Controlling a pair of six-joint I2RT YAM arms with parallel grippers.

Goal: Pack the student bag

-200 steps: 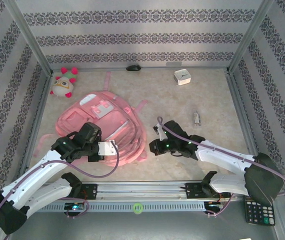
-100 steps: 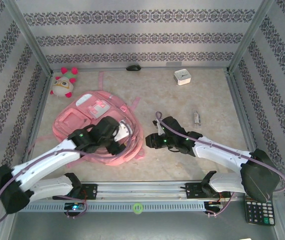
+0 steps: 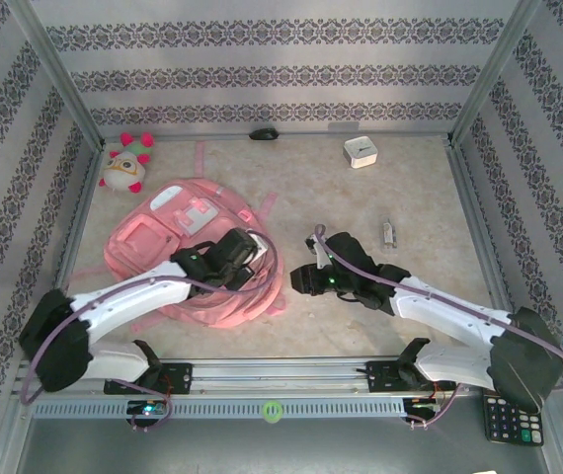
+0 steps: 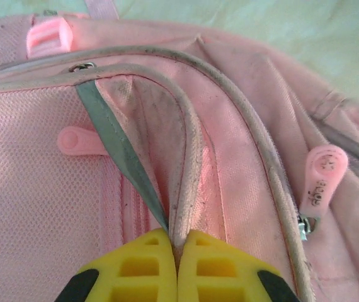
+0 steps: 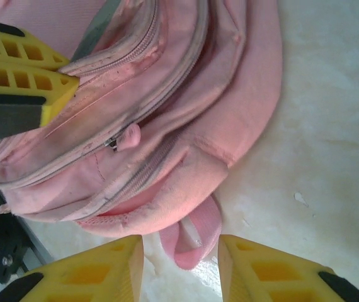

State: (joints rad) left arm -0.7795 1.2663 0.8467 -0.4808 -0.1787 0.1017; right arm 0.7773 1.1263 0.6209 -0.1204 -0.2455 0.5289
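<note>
We record a pink bag [image 3: 148, 237] (grey trim inside the zip), yellow fingers [image 4: 138, 267], and walls [image 3: 262, 74] banded with dark floral ornament.

I see raised lettering on 1 pink zipper pull [image 4: 323, 179] of the student bag [image 4: 230, 126], at about 3 o'clock in my left wrist view, but I cannot read the letters. The keys on the calculator [image 3: 511, 420], at 5 o'clock in the top view, are too small to read.
</note>
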